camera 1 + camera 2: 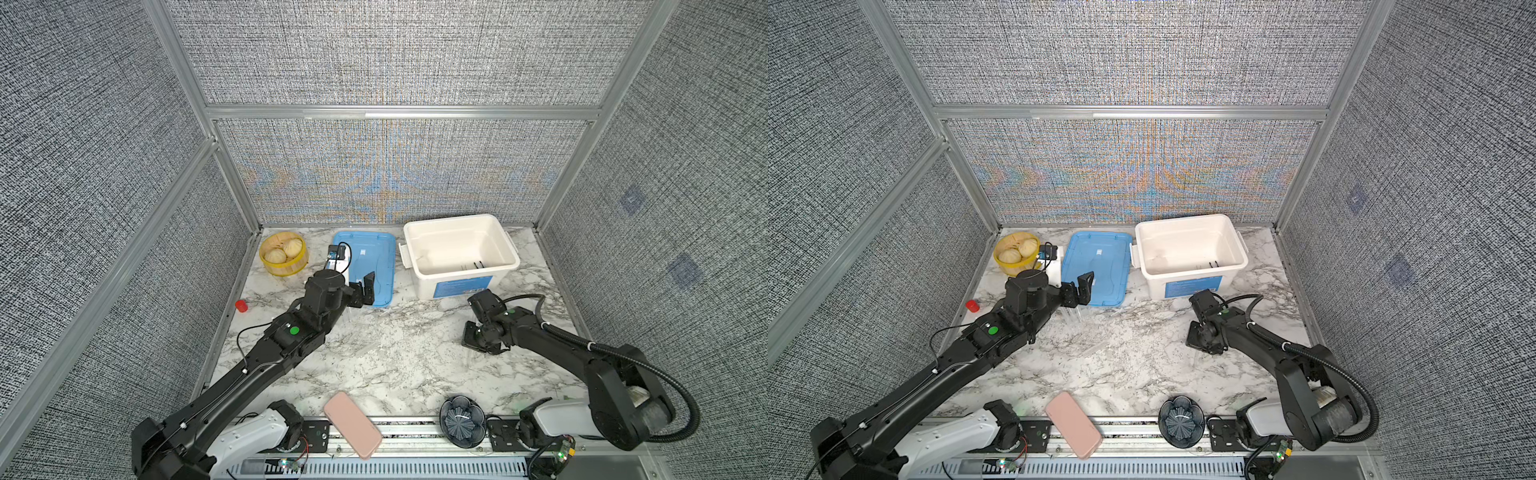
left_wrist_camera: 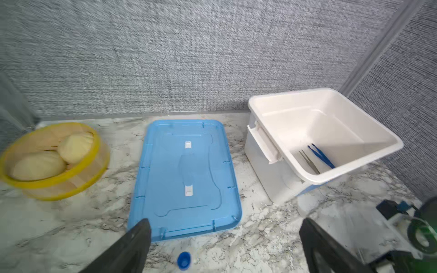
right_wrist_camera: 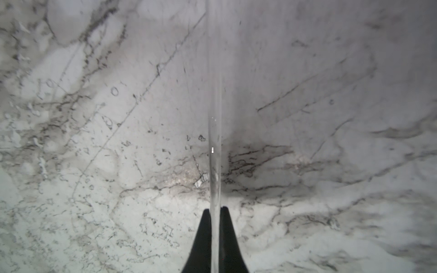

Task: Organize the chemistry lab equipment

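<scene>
Right now my left gripper (image 1: 365,291) hangs with its jaws spread wide and nothing between them. It is just left of centre in both top views, over the near edge of the blue lid (image 1: 378,257) that lies flat on the marble table (image 1: 395,365). In the left wrist view the blue cap (image 2: 184,260) of a clear tube sits on the table between my two fingers, just short of the lid; the tube's body is too faint to trace. My right gripper (image 3: 215,209) is pinched tight on the long thin stick (image 3: 214,132), close to the table at centre right of the top views, below the white bin (image 1: 424,284). The dark blue tweezers (image 2: 321,156) and silver tweezers (image 2: 308,163) lie side by side on the bin's floor.
</scene>
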You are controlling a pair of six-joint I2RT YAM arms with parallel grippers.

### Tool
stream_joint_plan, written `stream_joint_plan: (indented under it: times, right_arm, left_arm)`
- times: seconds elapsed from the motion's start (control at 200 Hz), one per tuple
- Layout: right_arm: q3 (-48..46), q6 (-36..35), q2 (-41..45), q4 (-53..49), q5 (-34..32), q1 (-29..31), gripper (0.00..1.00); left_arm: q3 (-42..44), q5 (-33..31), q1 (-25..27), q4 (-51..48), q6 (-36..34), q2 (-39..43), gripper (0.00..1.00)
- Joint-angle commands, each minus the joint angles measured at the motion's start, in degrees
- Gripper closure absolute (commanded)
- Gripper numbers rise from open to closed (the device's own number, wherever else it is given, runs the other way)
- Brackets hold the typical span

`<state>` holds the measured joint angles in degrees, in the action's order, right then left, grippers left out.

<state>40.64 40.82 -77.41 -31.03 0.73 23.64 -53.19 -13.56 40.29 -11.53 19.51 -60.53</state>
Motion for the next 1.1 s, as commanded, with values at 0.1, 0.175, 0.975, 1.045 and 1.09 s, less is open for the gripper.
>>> stream_joint_plan:
  times: [0.1,0.175,0.975,1.045,1.09]
  right_arm:
    - [-0.4,3.9,5.2,0.3,3.1,-2.9,1.0]
    - [-1.3,6.0,7.2,0.9,4.1,-4.2,1.0]
    - [-3.3,20.7,32.7,15.1,5.4,-3.6,1.0]
    - [-2.2,20.6,32.1,15.9,5.2,-2.6,1.0]
    - [-1.7,20.5,31.7,16.7,5.0,-1.8,1.0]
  left_arm:
    - [1.5,13.8,1.6,8.5,5.2,-3.0,0.01]
    - [4.1,18.6,2.4,14.6,7.1,-4.3,0.01]
    - [-0.6,40.9,8.7,19.7,20.3,-20.5,0.03]
    - [-2.1,42.0,8.7,20.1,21.5,-22.4,0.04]
    - [-2.6,42.6,8.7,21.4,22.3,-23.3,0.04]
